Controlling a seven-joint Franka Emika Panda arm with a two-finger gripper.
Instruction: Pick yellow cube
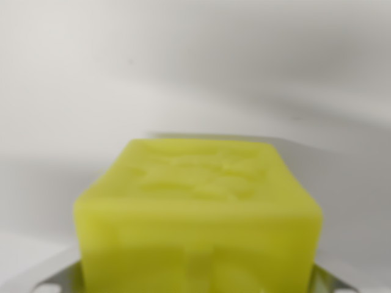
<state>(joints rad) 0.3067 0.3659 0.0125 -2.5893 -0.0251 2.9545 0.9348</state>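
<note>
Most of the wrist view is being filled by a pale, blurry background point(195, 67). It cannot be told whether this is the desk or a wall. A soft grey shadow is being cast across it, just behind the cube.

Next in size, the yellow cube point(198, 213) is being shown very close to the camera, low and in the middle of the view. Its top face is bumpy, and its front face is running off the bottom edge. The cube is being seen a little blurred.

Smallest of all, two shiny grey bits are being shown at the bottom corners, one at the wrist view's left point(61, 282) and one at the wrist view's right point(335, 282). These are probably parts of the jaws, sitting beside the cube. It cannot be told whether the jaws are being squeezed on the cube or are being held loose around it.

Some things could be going wrong from here. If the cube is only being pinched low down or near a corner, it could be tipped or dropped when it is being lifted. If the jaws are not being closed enough, the smooth sides could be slipping out. Because so little of the jaws is being shown, a bad grip could be missed.
</note>
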